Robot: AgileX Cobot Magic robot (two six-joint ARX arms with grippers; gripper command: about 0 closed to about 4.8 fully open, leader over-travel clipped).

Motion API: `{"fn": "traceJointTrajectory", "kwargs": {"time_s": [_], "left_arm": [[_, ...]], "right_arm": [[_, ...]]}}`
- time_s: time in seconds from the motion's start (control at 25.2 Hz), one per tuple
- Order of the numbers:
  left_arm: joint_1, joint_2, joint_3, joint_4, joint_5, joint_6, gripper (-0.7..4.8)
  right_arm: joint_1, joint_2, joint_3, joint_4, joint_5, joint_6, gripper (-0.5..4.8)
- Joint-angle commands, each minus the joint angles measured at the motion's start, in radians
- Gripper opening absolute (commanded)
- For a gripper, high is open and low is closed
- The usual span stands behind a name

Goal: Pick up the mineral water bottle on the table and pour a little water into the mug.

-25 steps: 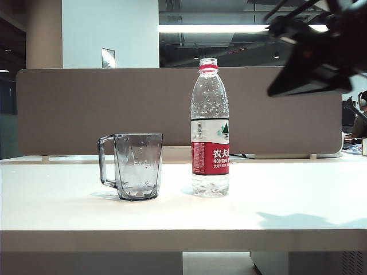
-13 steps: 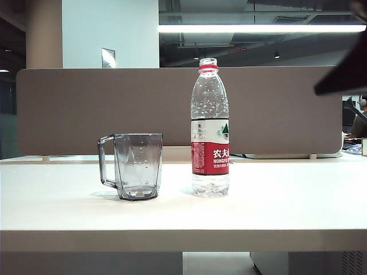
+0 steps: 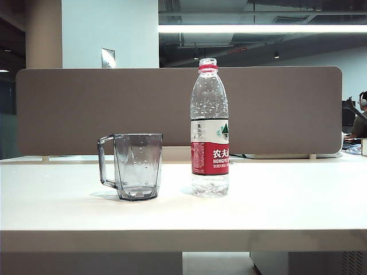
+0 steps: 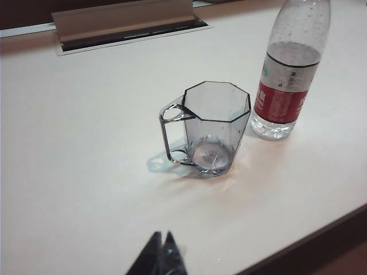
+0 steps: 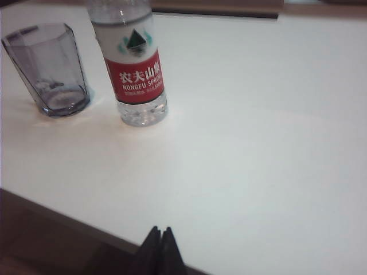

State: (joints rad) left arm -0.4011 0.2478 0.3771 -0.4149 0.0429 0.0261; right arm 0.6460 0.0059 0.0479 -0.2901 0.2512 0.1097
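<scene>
On bottle (image 5: 136, 69) label: "NONGFU SPRING"

A smoky-grey faceted transparent mug (image 4: 215, 129) stands upright beside a clear plastic red-labelled water bottle (image 4: 289, 74) on a white table (image 4: 80, 149); the left gripper's (image 4: 161, 256) dark fingertips meet, above the table's near edge.

The only writing you can read is on the mineral water bottle (image 5: 136, 63). In the right wrist view, its red band carries large white Chinese characters, 农夫山泉, and beneath them the Latin letters "NONGFU SPRIN", with the rest curving out of sight. Above the red band, on the white part of the label, sits a small dark green mountain emblem. In the exterior view you see only 农夫 and "NONGFU". A line of smaller print below that is too small to read.
</scene>
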Motion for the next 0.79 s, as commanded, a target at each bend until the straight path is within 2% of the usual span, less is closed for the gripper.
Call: {"fn": "traceJointTrajectory", "kwargs": {"time_s": [0.04, 0.28, 0.67, 0.79], "left_arm": [[0.002, -0.002, 0.005, 0.010, 0.003, 0.000, -0.05], [0.001, -0.003, 0.005, 0.010, 0.003, 0.000, -0.05], [0.001, -0.003, 0.005, 0.010, 0.003, 0.000, -0.05], [0.001, -0.003, 0.005, 0.010, 0.003, 0.000, -0.05]], "right_arm": [[-0.018, -0.001, -0.001, -0.014, -0.004, 0.004, -0.05], [-0.136, -0.001, -0.001, -0.013, -0.010, 0.003, -0.03], [-0.452, -0.004, -0.001, -0.011, -0.041, 0.048, 0.00], [-0.485, -0.005, -0.009, 0.021, -0.040, 0.048, 0.00]]}}
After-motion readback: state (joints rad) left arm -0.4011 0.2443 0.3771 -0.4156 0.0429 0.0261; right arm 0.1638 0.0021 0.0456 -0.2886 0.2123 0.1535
